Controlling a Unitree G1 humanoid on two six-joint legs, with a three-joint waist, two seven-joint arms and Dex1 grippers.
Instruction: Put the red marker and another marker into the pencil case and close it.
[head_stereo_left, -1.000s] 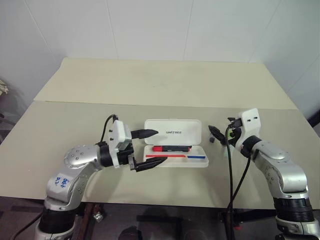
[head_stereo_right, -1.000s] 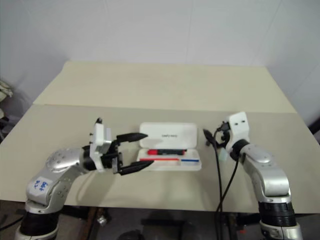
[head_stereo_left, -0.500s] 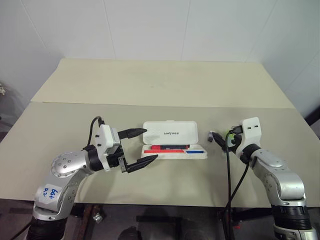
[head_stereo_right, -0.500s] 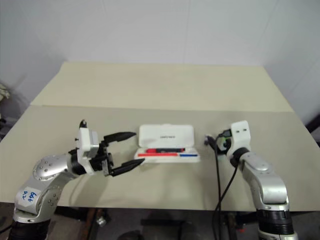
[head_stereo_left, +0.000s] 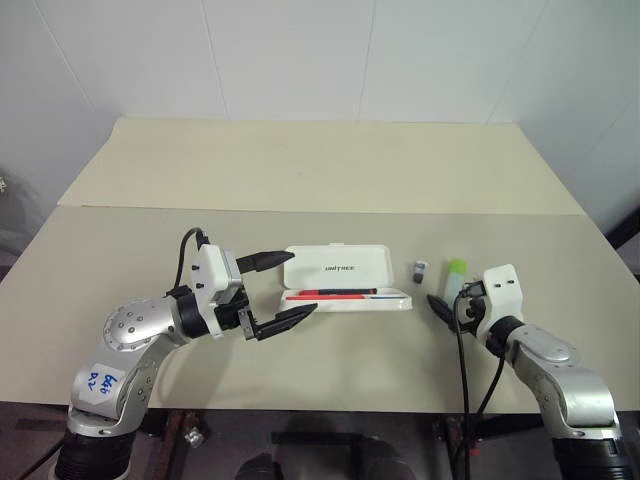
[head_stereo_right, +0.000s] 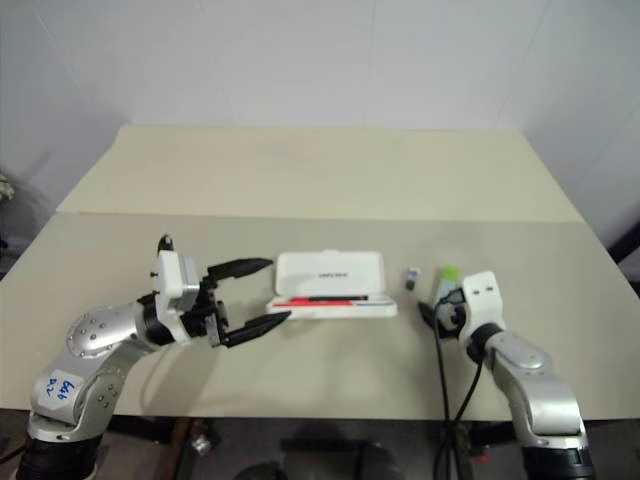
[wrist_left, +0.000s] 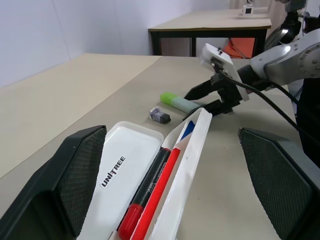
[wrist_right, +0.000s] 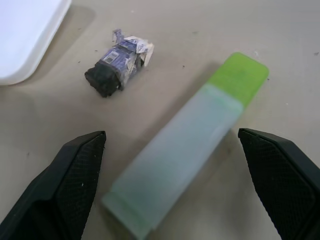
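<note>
**Case open at mid-desk, green marker still outside**

From the head camera I see the pencil case lying open on the desk, about midway along its near half, lid back toward the far edge. The red marker lies in the tray. My left gripper hovers just off the case's left end, fingers spread wide and empty. Toward the desk's right edge lie a small dark stub and the green marker, apart from each other and from the case. My right gripper sits just on the near side of the green marker, and its black cable drops over the near edge.

In the left wrist view, the lid reads "UNITREE". The red cap end points toward me. Beyond the tray's end lie the stub and the green marker.

In the right wrist view, the right fingers stand wide to either side of the green marker, not touching it. The stub wears a torn, unreadable label.
</note>
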